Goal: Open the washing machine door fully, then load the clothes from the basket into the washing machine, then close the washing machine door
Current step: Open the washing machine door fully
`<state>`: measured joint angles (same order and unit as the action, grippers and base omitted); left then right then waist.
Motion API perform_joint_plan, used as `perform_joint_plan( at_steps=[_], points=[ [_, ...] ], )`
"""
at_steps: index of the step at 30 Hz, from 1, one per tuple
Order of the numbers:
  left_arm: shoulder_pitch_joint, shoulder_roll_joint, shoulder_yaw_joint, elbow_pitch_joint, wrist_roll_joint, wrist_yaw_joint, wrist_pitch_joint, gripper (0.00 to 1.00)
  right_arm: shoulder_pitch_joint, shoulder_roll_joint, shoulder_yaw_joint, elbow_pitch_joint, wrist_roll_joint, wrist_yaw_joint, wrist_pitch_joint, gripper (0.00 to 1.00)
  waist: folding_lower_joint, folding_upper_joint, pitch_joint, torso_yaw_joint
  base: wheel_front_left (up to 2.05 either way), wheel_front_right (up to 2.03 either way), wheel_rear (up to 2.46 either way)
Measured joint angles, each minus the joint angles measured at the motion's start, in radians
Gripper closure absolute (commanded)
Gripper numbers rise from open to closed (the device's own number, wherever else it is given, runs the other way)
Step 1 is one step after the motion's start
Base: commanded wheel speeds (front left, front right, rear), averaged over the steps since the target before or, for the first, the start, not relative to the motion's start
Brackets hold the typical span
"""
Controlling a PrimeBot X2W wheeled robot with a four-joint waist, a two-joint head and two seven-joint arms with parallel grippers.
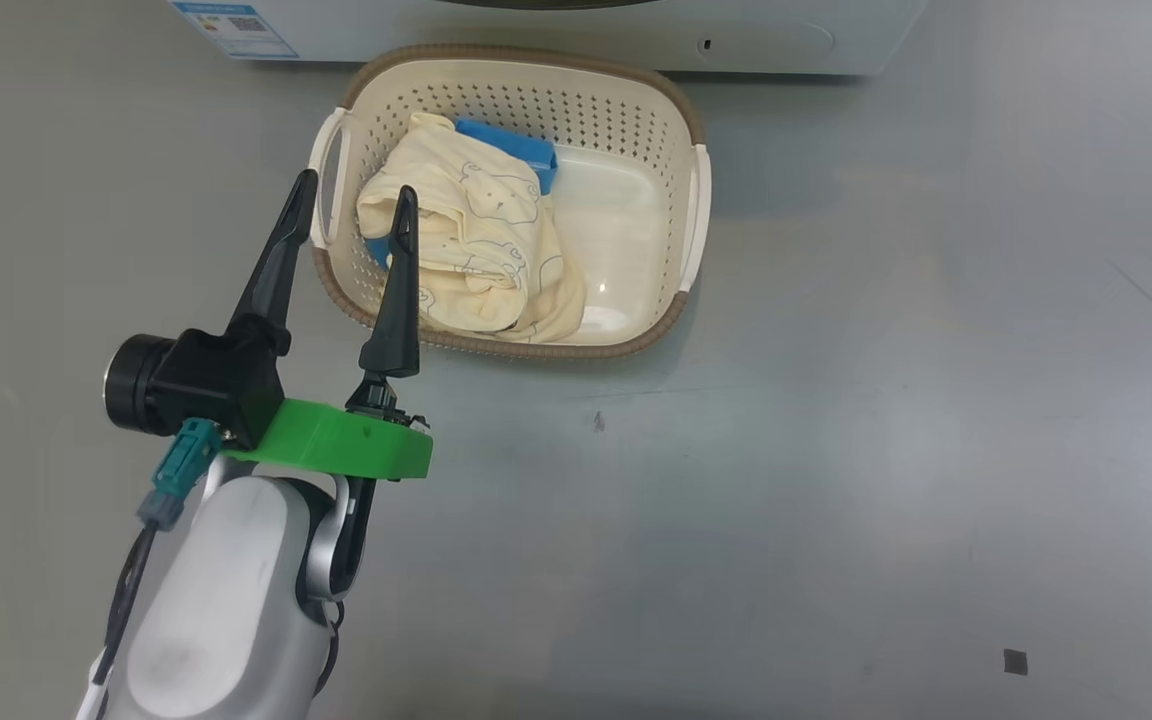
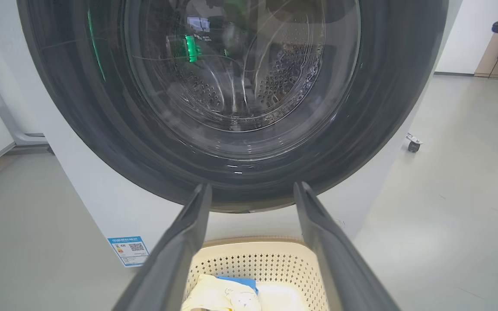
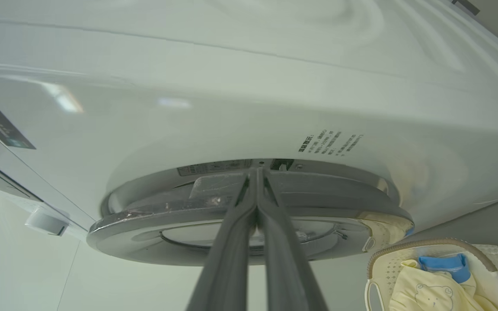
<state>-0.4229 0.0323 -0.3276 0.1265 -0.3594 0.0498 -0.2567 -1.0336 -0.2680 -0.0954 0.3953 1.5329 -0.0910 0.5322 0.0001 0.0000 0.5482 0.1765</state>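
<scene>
The cream basket (image 1: 701,215) stands on the floor right in front of the white washing machine (image 1: 536,30). Inside lie the clothes (image 1: 476,250), pale yellow printed garments, and a blue cloth (image 1: 511,148). My left gripper (image 1: 356,185) hovers open over the basket's left rim, empty. In the left wrist view this gripper (image 2: 252,185) faces the black-rimmed washing machine door (image 2: 102,129), with the steel drum visible through its glass. My right gripper (image 3: 257,170) is shut, its tips at the door's (image 3: 145,224) edge where it meets the machine front (image 3: 231,86). It holds nothing.
Grey floor spreads to the right and front of the basket (image 3: 426,246). A blue label (image 2: 129,249) sits low on the machine's left corner. A small caster wheel (image 2: 413,143) stands on the floor to the machine's right.
</scene>
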Motion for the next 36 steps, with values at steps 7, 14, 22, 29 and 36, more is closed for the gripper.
perform_joint_plan(
  at_steps=[7, 14, 22, 29, 36],
  points=[
    [-0.01, -0.001, -0.034, -0.006, -0.024, 0.01, 0.0, 0.0, -0.062, -0.009, 0.023, 0.03, -0.026, -0.009, 0.005, 1.0, 0.0, 0.0, 0.025, 0.039, 0.0, 0.0, 0.0],
    [-0.014, -0.004, -0.058, -0.012, -0.038, 0.026, 0.0, 0.0, -0.112, -0.023, 0.046, 0.066, -0.064, -0.016, 0.005, 1.0, 0.0, 0.0, 0.043, 0.079, 0.0, 0.0, 0.0],
    [-0.014, -0.005, -0.063, -0.022, -0.049, 0.036, 0.0, 0.0, -0.165, -0.034, 0.069, 0.091, -0.083, -0.018, 0.008, 1.0, -0.0001, 0.0, 0.061, 0.109, 0.0, 0.0, 0.0],
    [-0.015, -0.005, -0.064, -0.032, -0.051, 0.043, 0.0, 0.0, -0.19, -0.034, 0.094, 0.128, -0.092, -0.018, 0.019, 1.0, -0.0001, 0.0, 0.069, 0.125, 0.0, 0.0, 0.0],
    [-0.016, -0.006, -0.069, -0.032, -0.054, 0.051, 0.0, 0.0, -0.191, -0.045, 0.106, 0.162, -0.093, -0.014, 0.046, 1.0, -0.0001, 0.0, 0.061, 0.132, 0.0, 0.0, 0.0]
  ],
)
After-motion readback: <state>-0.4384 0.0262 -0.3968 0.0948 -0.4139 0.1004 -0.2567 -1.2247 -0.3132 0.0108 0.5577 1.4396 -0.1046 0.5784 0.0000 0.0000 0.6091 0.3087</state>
